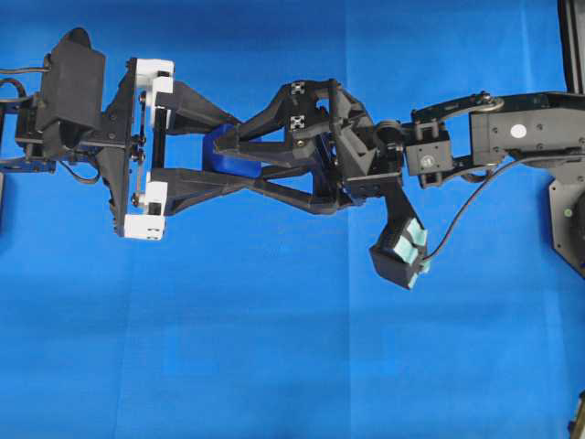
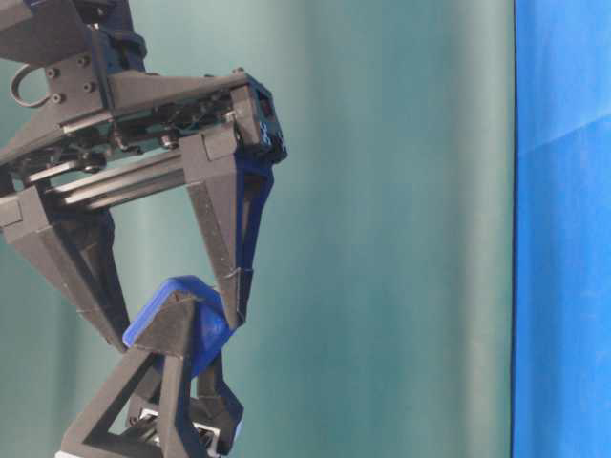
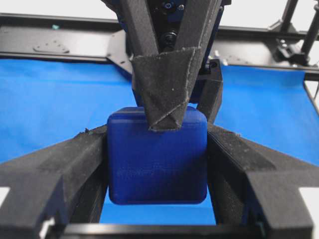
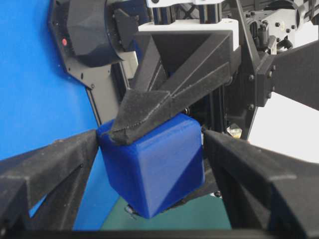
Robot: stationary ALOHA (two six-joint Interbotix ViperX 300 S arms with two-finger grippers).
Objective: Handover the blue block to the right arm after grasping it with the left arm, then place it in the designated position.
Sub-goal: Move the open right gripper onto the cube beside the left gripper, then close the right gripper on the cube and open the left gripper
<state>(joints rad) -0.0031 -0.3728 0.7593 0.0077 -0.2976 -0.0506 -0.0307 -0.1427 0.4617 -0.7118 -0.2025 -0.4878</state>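
Item one, the blue block (image 1: pixel 222 157): you will find it left of centre in the overhead view, lifted off the blue cloth (image 1: pixel 274 366) and caught where the two grippers meet. In the table-level view it sits low and left (image 2: pixel 196 320), with a teal backdrop (image 2: pixel 382 229) behind it.

Item two, the left gripper (image 1: pixel 219 165): it enters from the left edge of the overhead view, with white brackets (image 1: pixel 151 82) at the base of its black fingers. In the left wrist view you see its two fingers (image 3: pixel 65 169) pressed flat against opposite sides of the block (image 3: pixel 157 159). It is clamped on the block.

Item three, the right gripper (image 1: pixel 233 151): it reaches in from the right of the overhead view, its fingers crossing those of the left gripper. In the right wrist view its two fingers (image 4: pixel 45 164) flank the block (image 4: pixel 154 164); the left one meets the block's corner, the right one sits just beside its face, and you cannot tell whether that one touches. Its jaws stand wide around the block, with no clamping visible.

Item four, a small black part with mint-green pads (image 1: pixel 402 251): it hangs below the right arm's wrist, right of centre in the overhead view.
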